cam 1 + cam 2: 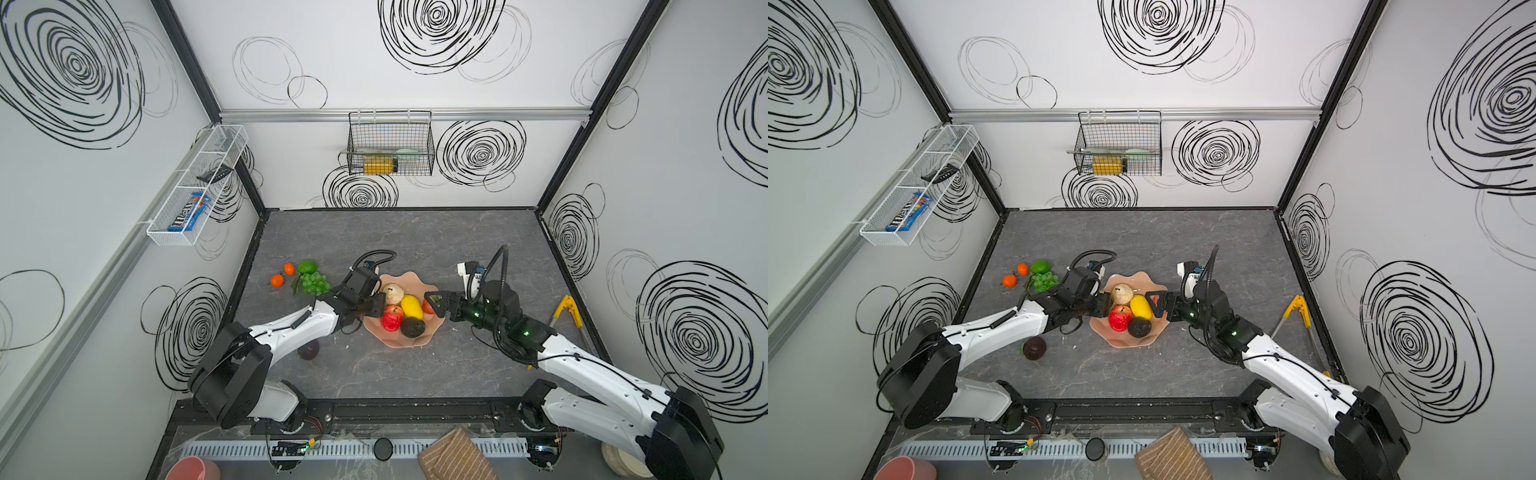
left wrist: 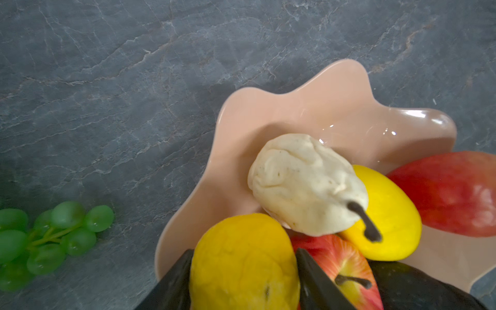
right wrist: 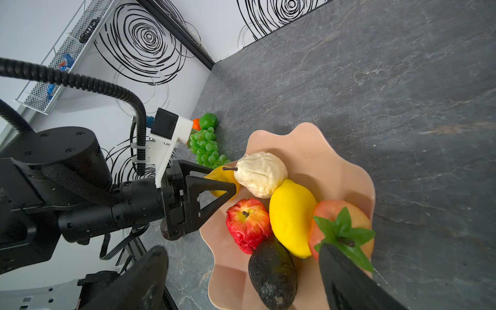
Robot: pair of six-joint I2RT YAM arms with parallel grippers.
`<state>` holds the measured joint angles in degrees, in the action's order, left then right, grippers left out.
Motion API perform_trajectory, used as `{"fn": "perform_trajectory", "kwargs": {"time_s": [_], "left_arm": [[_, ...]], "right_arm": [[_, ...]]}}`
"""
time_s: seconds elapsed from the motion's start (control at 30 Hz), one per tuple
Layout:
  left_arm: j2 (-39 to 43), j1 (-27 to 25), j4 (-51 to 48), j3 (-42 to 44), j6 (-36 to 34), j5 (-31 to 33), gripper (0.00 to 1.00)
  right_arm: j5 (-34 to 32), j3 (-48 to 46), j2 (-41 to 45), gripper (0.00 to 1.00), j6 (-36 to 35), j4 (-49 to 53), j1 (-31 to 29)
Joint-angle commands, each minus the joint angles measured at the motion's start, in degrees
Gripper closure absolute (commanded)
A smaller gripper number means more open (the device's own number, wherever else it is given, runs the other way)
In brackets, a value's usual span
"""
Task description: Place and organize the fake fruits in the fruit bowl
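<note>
Nearest my side, a dark round fruit (image 1: 1034, 348) lies on the desk (image 1: 415, 241) beside the left arm, well apart from the fruit bowl (image 1: 399, 341). It is a later pick.

The step in hand is at the bowl's left rim. The left end effector (image 3: 225, 179) has a bumpy yellow fruit (image 2: 241, 271) between its fingers, both lying against its sides, so I count it as grasped. The fruit hangs just inside the wavy edge, beside the red apple (image 3: 248, 222) and the beige fruit (image 2: 303, 185). The beige fruit rests partly on the lemon (image 3: 292, 217).

I judge this a set-down. I would lower until the fruit bears on the dish floor, not the sloped wall, or it may roll back out. I would open fully only then and withdraw along the fingers' own line, low and slow, so neither finger clips the apple's stem or nudges the perched beige fruit.

The right end effector (image 3: 243, 248) is spread wide and grasps nothing I can see, one finger over a reddish leafy fruit (image 3: 338, 217), by a dark fruit in the bowl (image 3: 272, 273). I would hold it motionless.

Farther off, the grape bunch (image 1: 316, 282), lime (image 1: 306, 266) and two oranges (image 1: 277, 280) wait on the desk.
</note>
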<state>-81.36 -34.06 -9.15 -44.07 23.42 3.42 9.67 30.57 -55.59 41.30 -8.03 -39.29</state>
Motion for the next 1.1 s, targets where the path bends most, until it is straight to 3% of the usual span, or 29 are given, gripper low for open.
{"fn": "perform_trajectory", "kwargs": {"time_s": [0.0,0.4,0.67,0.77,0.9,1.07], "left_arm": [[-0.5,0.5,1.2,-1.3,0.5,-0.5,0.37],[2.3,0.5,1.1,-0.8,0.8,0.4,0.35],[17.8,0.0,-0.8,3.9,5.8,5.9,0.35],[23.9,1.9,-5.2,5.9,9.9,8.3,0.36],[32.1,6.2,-9.6,9.8,15.8,6.7,0.35],[38.7,7.1,-14.4,14.2,22.3,8.2,0.37]], "right_arm": [[-0.4,-0.4,1.0,0.08,0.4,-0.8,0.3],[-0.4,-0.5,1.2,0.08,0.7,-0.8,0.3],[-0.7,-0.7,2.1,0.08,-0.1,-0.6,0.4],[-0.6,-0.9,2.5,0.07,-0.4,-0.5,0.4],[-0.1,-1.7,3.1,0.07,-0.7,-1.2,0.7],[0.0,-2.7,3.7,0.07,-1.2,-1.4,1.2]]}}
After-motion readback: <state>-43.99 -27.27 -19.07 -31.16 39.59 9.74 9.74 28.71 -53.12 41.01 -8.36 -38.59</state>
